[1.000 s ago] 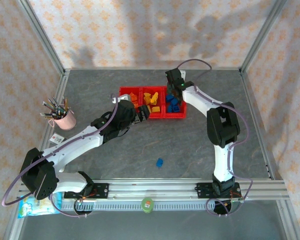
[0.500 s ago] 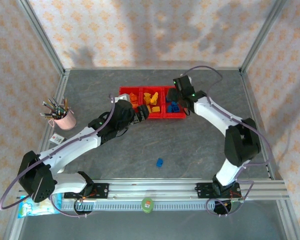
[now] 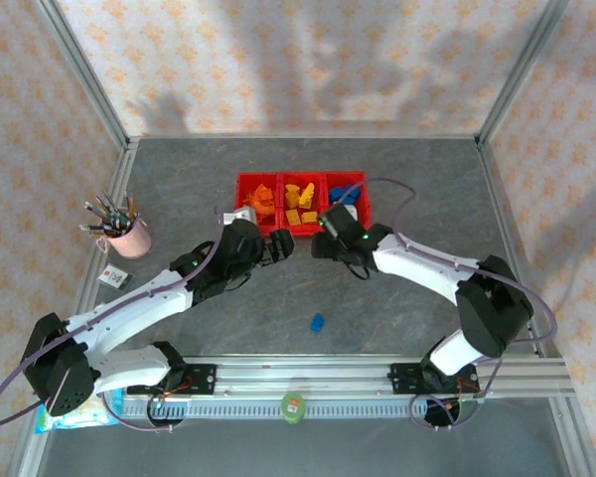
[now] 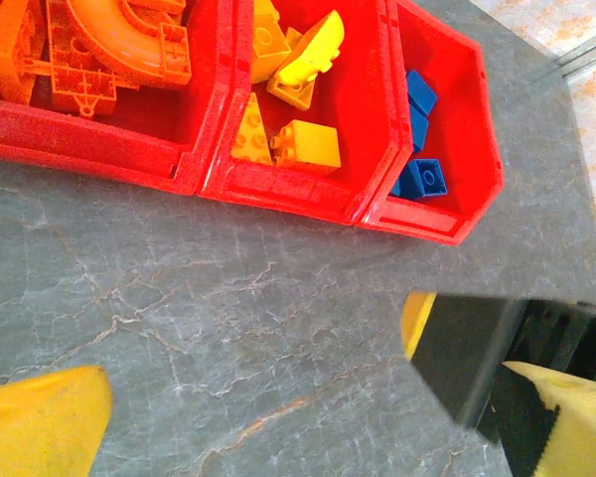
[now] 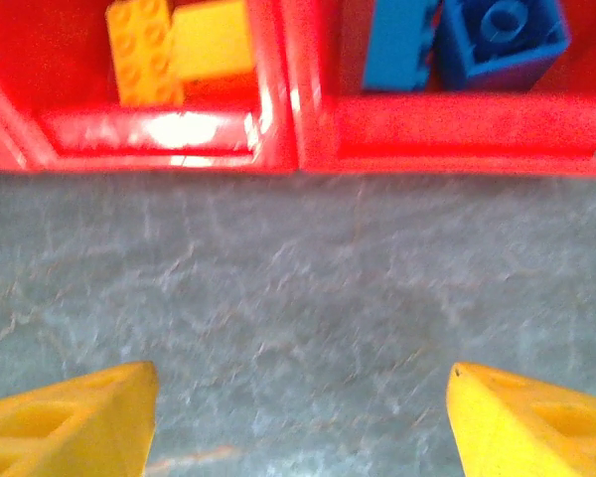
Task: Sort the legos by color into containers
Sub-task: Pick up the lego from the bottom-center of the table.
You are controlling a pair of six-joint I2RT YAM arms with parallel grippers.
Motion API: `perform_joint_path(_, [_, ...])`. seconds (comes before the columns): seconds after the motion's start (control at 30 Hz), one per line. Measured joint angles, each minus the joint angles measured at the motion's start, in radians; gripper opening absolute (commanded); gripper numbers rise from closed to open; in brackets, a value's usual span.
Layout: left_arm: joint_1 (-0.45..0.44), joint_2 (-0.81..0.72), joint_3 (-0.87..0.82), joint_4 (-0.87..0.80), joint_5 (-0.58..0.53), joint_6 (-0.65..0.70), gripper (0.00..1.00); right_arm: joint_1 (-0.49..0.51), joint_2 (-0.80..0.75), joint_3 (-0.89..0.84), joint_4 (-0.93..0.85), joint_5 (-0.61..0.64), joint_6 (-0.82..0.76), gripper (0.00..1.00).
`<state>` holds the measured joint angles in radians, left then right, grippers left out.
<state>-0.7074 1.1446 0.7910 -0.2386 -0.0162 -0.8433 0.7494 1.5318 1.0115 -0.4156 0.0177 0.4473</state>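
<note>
The three red bins [image 4: 278, 189] sit in a row toward the back of the table [image 3: 377, 318]. The left one holds the orange bricks [image 4: 89, 45], some of them curved, the middle one the yellow bricks [image 4: 288, 89], and the right one the blue bricks [image 4: 417, 139]. One loose blue brick [image 3: 317, 322] lies by itself on the bare table, well in front of the bins and nearer the arm bases. Both arms reach in toward the middle. The left gripper [image 3: 278, 245] hangs just short of the bins' near wall, its yellow fingers [image 4: 40, 422] spread wide with nothing but grey tabletop between them. The right gripper [image 5: 303, 383] is close beside it, low over the table and facing the near wall about where the yellow bin meets the blue one. Its fingers [image 5: 79, 417] stand well apart too and hold nothing. Neither gripper is near the loose brick. Off to the left, well apart from the bins, stands a pink cup [image 3: 129, 238] stuffed with pens.
</note>
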Motion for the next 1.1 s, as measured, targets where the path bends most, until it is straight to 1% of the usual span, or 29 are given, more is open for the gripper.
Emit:
perform_joint_path(0.3, [0.0,-0.09,-0.062,-0.023,-0.04,-0.03,0.99,0.151,-0.02,-0.117,-0.003,0.008,0.156,0.83])
perform_joint_path(0.53, [0.0,-0.122,-0.096,-0.061,-0.056,-0.05,0.99,0.267,0.019,-0.129,-0.004,0.005,0.285,0.84])
perform_joint_path(0.7, [0.0,-0.138,-0.119,-0.071,-0.069,-0.059,0.99,0.357,0.053,-0.129,-0.026,0.006,0.39,0.8])
perform_joint_path(0.83, [0.0,-0.157,-0.138,-0.083,-0.07,-0.073,0.99,0.41,0.074,-0.13,-0.055,0.009,0.461,0.73])
perform_joint_path(1.0, [0.0,-0.177,-0.156,-0.095,-0.071,-0.08,0.99,0.445,0.079,-0.143,-0.066,0.008,0.521,0.64])
perform_joint_path(1.1, [0.0,-0.181,-0.158,-0.099,-0.071,-0.084,0.99,0.449,0.081,-0.148,-0.072,0.016,0.542,0.55])
